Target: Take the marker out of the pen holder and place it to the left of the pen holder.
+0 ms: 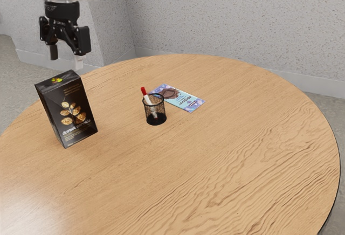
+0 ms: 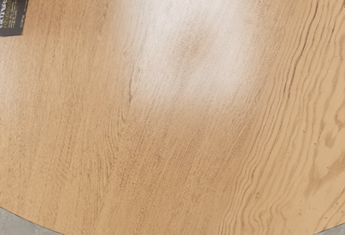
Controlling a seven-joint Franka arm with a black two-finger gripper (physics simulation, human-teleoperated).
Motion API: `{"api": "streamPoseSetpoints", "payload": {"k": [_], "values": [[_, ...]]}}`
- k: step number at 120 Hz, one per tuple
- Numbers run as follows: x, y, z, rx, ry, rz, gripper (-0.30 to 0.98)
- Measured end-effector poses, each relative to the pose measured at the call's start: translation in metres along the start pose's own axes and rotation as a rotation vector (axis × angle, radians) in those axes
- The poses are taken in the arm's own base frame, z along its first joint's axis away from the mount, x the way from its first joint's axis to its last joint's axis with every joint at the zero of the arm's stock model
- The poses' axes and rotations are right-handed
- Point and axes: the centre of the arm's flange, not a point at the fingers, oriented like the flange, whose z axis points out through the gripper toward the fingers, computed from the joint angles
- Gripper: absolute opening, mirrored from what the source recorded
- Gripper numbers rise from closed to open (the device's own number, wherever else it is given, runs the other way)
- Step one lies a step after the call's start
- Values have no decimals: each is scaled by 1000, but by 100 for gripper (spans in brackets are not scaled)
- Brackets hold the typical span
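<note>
My gripper (image 1: 66,57) hangs at the exterior view's upper left, high up behind the black box, with its fingers apart and nothing between them. The marker (image 1: 144,91), white with a red end, leans in the black mesh pen holder (image 1: 154,117). Its red end points up past the rim, and its lower part shows through the mesh. The pen holder stands upright near the middle of the table, well away from the gripper toward the exterior view's right.
A black cereal box (image 1: 67,111) stands upright to the left of the pen holder in the exterior view; its corner (image 2: 13,8) appears in the wrist view. A flat blue and purple packet (image 1: 186,99) lies just beyond the pen holder. The round wooden table (image 1: 215,165) has a curved edge.
</note>
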Motion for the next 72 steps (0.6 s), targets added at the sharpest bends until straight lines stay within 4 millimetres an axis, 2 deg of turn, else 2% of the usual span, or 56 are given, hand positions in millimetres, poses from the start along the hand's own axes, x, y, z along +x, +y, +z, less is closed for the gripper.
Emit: {"api": "streamPoseSetpoints", "payload": {"k": [12, 31, 34, 40, 45, 51, 57, 72], "values": [[13, -4, -3, 2, 69, 5, 69], [54, -4, 19, 3, 71, 3, 69], [68, -4, 20, 0, 77, 5, 69], [115, -2, 25, -9, 95, 16, 69], [147, 0, 41, -15, 97, 23, 69], [173, 0, 69, -19, 84, 29, 69], [190, 1, 99, -20, 76, 33, 69], [226, 2, 156, -20, 99, 45, 69]]}}
